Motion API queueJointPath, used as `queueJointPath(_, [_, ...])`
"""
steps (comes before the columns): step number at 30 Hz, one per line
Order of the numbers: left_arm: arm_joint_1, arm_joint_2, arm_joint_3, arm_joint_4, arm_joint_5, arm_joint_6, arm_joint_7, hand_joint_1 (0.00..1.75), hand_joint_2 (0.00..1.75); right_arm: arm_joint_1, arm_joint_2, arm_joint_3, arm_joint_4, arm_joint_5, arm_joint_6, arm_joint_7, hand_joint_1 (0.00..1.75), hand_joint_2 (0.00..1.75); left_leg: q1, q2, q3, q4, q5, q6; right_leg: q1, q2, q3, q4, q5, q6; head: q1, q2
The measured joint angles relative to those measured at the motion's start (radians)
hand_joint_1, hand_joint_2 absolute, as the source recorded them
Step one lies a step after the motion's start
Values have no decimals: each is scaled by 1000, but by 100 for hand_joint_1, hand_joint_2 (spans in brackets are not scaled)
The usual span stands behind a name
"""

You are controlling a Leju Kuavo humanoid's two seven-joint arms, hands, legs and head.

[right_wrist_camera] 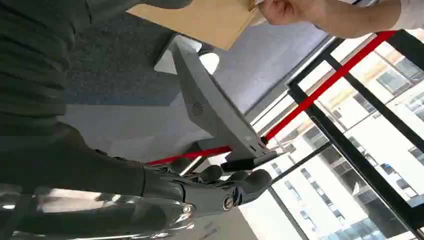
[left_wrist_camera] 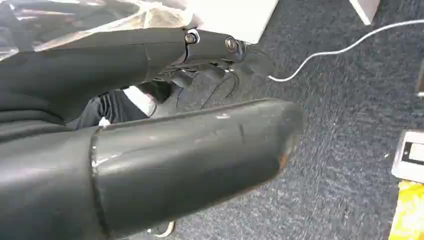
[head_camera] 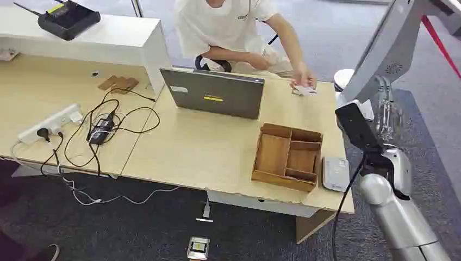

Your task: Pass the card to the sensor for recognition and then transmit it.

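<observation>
From the head view I see my right arm raised at the right edge of the worktop (head_camera: 217, 152), the right hand (head_camera: 388, 117) held up in the air beside the slanted grey sensor stand (head_camera: 380, 51). In the right wrist view the right hand (right_wrist_camera: 220, 187) has its dark fingers (right_wrist_camera: 250, 181) stretched out open with nothing between them, close under the lower end of the stand (right_wrist_camera: 210, 110).

The card (head_camera: 305, 90) is just above the worktop ahead of my right hand and to its left, held in the fingers of a person's hand (head_camera: 303, 80). That person sits on the far side of the worktop in a white shirt. The card is well apart from my hand; I do not touch it.

Nearer to me than the card, and left of my right hand, a wooden tray (head_camera: 287, 157) with several compartments sits on the worktop. Just beside its right wall lies a flat grey device (head_camera: 335, 173), near the worktop's right edge and below my forearm. A grey laptop (head_camera: 213, 93) stands open farther left, its lid back facing me. To the left of it a tangle of black cables (head_camera: 108, 128) and a white power strip (head_camera: 51, 123) lie on the worktop.

In the left wrist view the left hand (left_wrist_camera: 150, 125) hangs over dark carpet (left_wrist_camera: 350, 110), thumb and fingers apart and holding nothing.
</observation>
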Motion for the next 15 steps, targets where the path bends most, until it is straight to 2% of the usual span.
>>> queueJointPath(3, [-5, 2, 0, 0, -5, -5, 0, 0, 0, -17, 3, 25, 16, 4, 9, 4, 0, 175, 0, 0, 0, 0, 0, 0, 0, 0, 0, 0, 0, 0, 0, 0])
queueJointPath(5, [-7, 3, 0, 0, -28, -20, 0, 0, 0, -42, 4, 52, 52, 27, 64, 30, 0, 175, 0, 0, 0, 0, 0, 0, 0, 0, -1, 0, 0, 0, 0, 0])
queueJointPath(7, [-13, 3, 0, 0, -50, -35, 4, 0, 0, -58, 8, 74, 88, 45, 90, 40, 0, 175, 0, -1, -1, 0, 0, 0, 0, 0, -1, 0, 0, 0, 0, 0])
queueJointPath(15, [-15, 3, 6, 0, -101, -52, 7, 0, 0, -88, 22, 121, 231, 14, 71, 35, 0, 175, 0, -1, -1, 0, 0, 0, 0, 0, -1, 0, 0, 0, 0, 0])
